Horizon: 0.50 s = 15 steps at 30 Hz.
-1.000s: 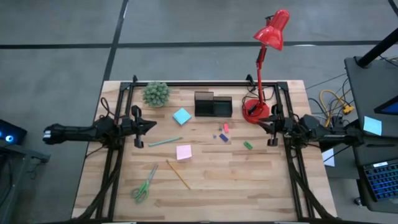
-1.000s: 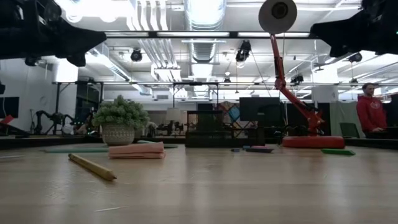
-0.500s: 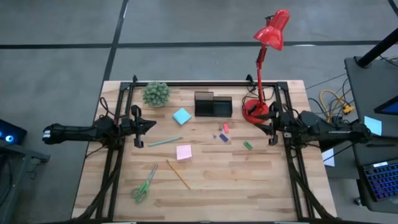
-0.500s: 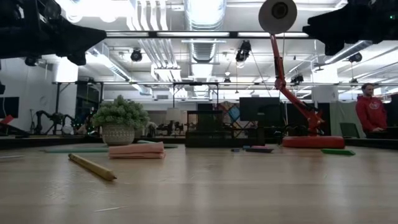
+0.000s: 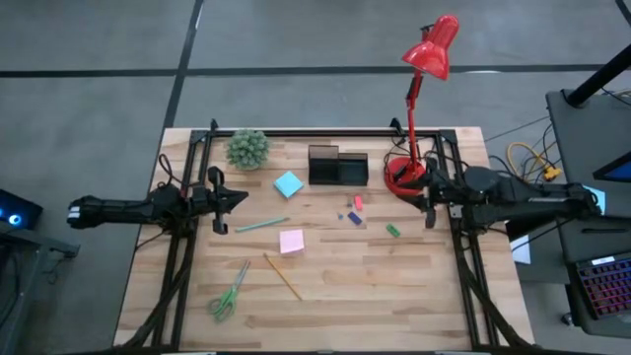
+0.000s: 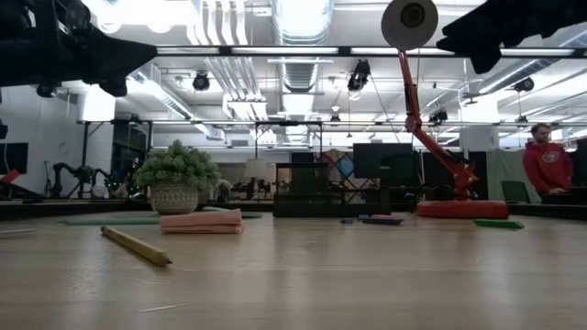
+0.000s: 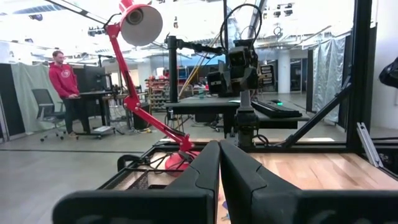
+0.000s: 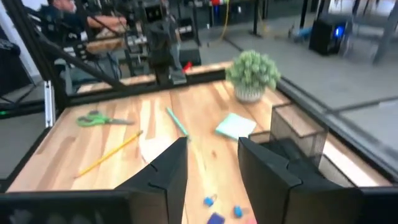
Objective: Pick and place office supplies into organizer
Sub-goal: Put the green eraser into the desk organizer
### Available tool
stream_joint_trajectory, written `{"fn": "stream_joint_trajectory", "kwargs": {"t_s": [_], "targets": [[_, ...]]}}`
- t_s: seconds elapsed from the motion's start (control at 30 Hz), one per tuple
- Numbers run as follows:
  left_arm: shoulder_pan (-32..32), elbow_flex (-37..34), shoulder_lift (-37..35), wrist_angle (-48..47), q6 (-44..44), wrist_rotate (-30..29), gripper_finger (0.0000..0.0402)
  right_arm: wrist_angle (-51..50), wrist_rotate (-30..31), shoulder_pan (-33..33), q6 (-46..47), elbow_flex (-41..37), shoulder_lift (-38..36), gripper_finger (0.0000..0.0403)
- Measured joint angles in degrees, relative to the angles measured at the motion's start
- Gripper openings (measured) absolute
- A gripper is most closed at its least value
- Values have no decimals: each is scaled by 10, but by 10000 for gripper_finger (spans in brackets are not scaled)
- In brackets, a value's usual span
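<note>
Left gripper (image 5: 233, 200): we see it at the table's left edge, well above the wood, fingers (image 7: 205, 171) pressed together, grasping nothing.
Right gripper (image 5: 426, 200): at the right edge beside the lamp (image 5: 414, 99), fingers (image 8: 171, 168) parted, empty.
Organizer (image 5: 337, 166): at the back, between plant (image 5: 246, 149) and lamp base.
Blue note (image 5: 288, 184): just left of the organizer.
Pink note (image 5: 291, 242): mid-table.
Pen (image 5: 261, 225): we find it between both notes.
Pencil (image 5: 282, 276), scissors (image 5: 230, 291): front left.
Small pieces (image 5: 355, 211): in front of the organizer.
</note>
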Motion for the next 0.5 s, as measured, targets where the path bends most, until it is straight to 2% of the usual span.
{"fn": "stream_joint_trajectory", "kwargs": {"t_s": [0.2,0.5], "targets": [[0,0,2,0,0,0,0,-45,-2,0,27,25,43,136],[0,0,8,0,0,0,0,-44,1,0,43,31,79,132]]}}
